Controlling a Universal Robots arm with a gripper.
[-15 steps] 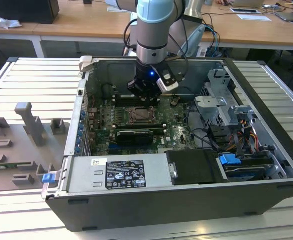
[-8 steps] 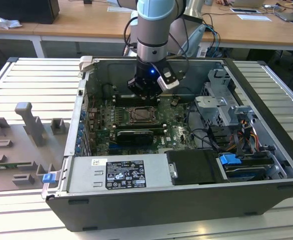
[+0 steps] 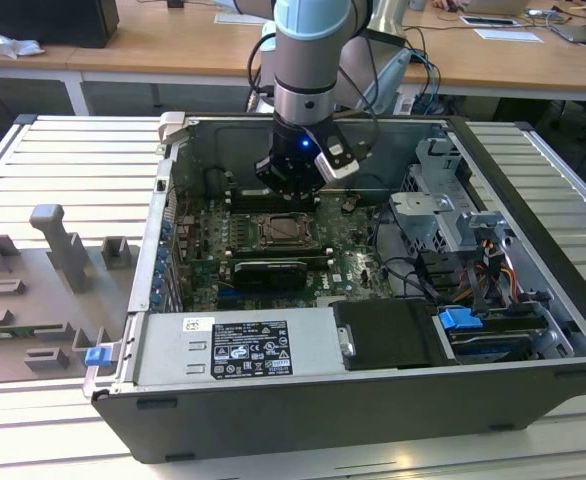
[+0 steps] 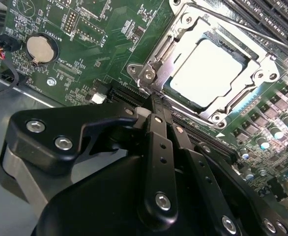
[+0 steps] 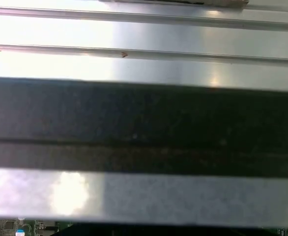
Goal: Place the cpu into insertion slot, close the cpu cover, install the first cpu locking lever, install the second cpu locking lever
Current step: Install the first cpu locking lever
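So the cpu (image 4: 209, 73) is sitting in the insertion slot (image 4: 262, 73) with the cpu cover (image 4: 156, 59) lying down around it. The gripper (image 4: 156, 110) is hovering just beside the socket, fingers (image 4: 159, 147) clenched together and holding nothing. My worry: the thin lever (image 4: 242, 27) slipping off those narrow tips.

Bright daylight, glare on cpu (image 4: 208, 73)

Ribbed grey metal table (image 3: 63, 150). On top, an open computer case (image 3: 373, 400) in the middle, and a grey holder block (image 3: 43, 290) near the exterior view's left edge.
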